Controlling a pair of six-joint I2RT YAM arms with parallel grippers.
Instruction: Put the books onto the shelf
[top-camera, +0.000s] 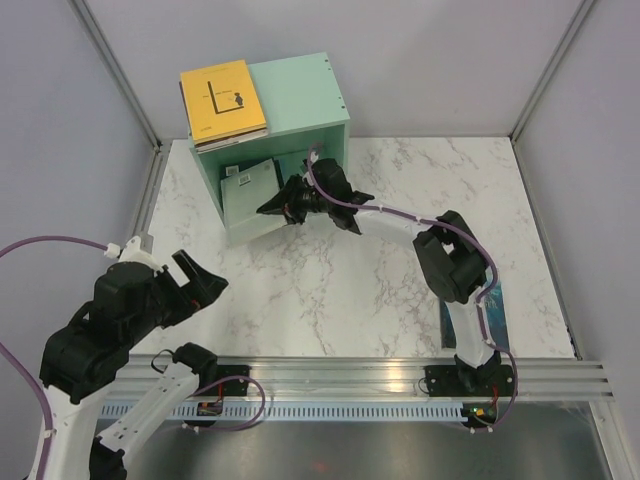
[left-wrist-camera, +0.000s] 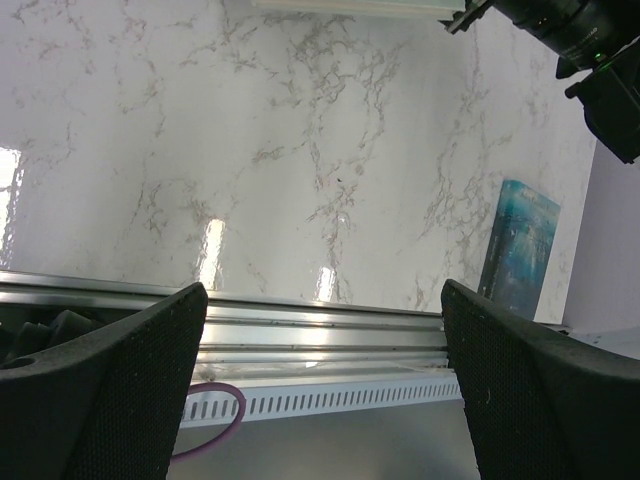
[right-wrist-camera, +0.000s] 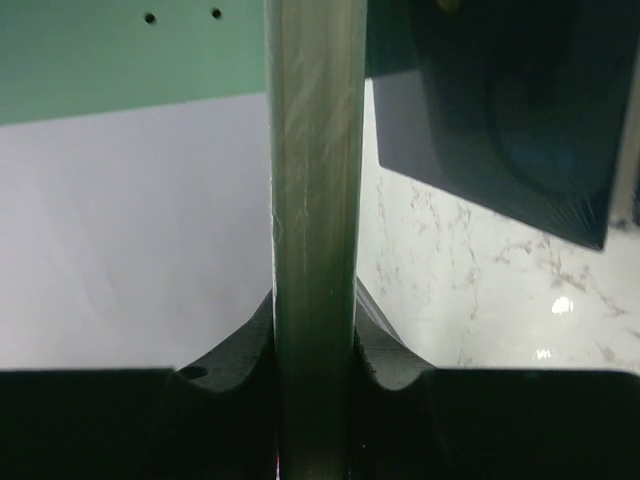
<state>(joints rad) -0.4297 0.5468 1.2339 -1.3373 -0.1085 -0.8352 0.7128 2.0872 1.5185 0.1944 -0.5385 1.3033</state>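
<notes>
My right gripper (right-wrist-camera: 312, 350) is clamped on the edge of a thin pale mint-green paperback (right-wrist-camera: 312, 170), holding it roughly flat at the mouth of the mint-green wooden cube shelf (top-camera: 300, 95). A dark, tilted book (right-wrist-camera: 500, 110) sits just beside it. A yellow-orange paperback (top-camera: 222, 100) lies on the shelf's top. My left gripper (left-wrist-camera: 320, 385) gapes wide and empty above the white marble table (left-wrist-camera: 250, 150). A teal-blue book (left-wrist-camera: 520, 250) lies near the right arm's base.

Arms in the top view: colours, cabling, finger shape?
Both arms: white link tubes, chunky black joint housings, a purple cable along the left arm and right arm. Left gripper and right gripper are black, each with two broad fingers, finely textured.
</notes>
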